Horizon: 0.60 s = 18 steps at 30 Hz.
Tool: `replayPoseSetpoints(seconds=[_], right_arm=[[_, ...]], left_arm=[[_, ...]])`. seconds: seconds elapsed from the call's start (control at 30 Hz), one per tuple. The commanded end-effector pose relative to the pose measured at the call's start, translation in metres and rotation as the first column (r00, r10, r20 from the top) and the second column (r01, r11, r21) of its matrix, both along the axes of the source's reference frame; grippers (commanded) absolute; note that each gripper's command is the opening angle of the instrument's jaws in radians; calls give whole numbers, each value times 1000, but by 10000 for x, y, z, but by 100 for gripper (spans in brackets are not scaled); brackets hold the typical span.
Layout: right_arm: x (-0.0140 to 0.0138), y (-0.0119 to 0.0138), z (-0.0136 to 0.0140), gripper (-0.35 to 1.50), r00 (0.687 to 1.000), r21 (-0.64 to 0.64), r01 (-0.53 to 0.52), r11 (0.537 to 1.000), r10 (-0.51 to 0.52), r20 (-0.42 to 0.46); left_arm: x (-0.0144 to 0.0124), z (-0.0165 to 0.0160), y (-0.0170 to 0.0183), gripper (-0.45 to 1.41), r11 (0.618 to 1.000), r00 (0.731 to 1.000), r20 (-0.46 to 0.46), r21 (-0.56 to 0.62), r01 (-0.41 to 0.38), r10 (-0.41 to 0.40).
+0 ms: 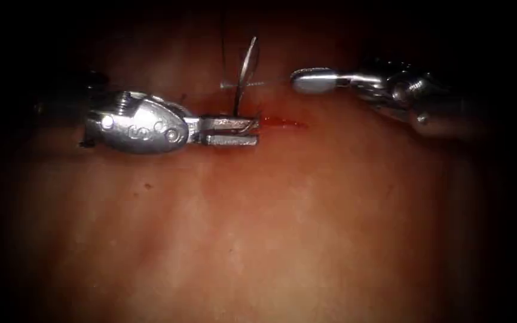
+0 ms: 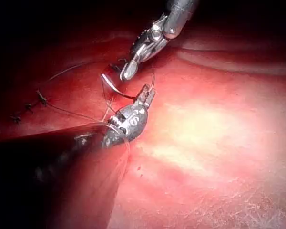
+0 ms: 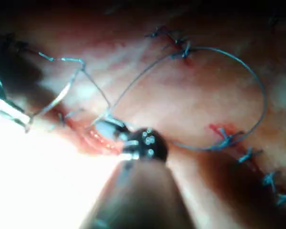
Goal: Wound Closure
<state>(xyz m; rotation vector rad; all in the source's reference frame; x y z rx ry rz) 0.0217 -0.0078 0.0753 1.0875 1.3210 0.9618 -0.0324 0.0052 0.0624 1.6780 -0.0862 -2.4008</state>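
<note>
Endoscope: above and in front, angled down on the tissue (image 1: 282, 227), cut (image 1: 282, 124) mid-frame. Left wrist cam: along its shaft, close on the left claw (image 2: 145, 97). Right wrist cam: same, very close on the right claw (image 3: 107, 128). All three share the cut zone with the needle (image 1: 247, 66).

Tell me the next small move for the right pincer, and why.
Probably open the right pincer and ease it left toward the needle. The left pincer seems to grip the needle's lower end at the left end of the cut, the curve stands upright and free, and the right pincer is shut, holding nothing.
</note>
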Motion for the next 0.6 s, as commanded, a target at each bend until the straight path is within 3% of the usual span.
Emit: replayPoseSetpoints(seconds=[0.03, 0.17, 0.4, 0.53, 0.6], right_arm=[[17, -1, 5, 20, 1000, -6, 11, 1000, -11, -17], [29, -7, 6, 52, 998, 21, 13, 1000, -12, -56], [40, -15, 1, 79, 993, 36, 46, 998, -41, -108], [45, -17, 0, 84, 993, 42, 42, 998, -37, -112], [56, -20, 2, 98, 993, 39, 36, 999, -32, -116]], left_arm=[[-5, 10, 1, -45, 1000, 1000, 5, -8, -7, 7], [-6, 22, -8, -45, 999, 999, 17, -23, -28, 29], [-7, 30, -9, -45, 998, 999, 25, -38, -42, 43], [-7, 30, -9, -45, 998, 999, 21, -45, -39, 40], [-8, 30, -10, -45, 998, 999, 16, -47, -34, 35]])
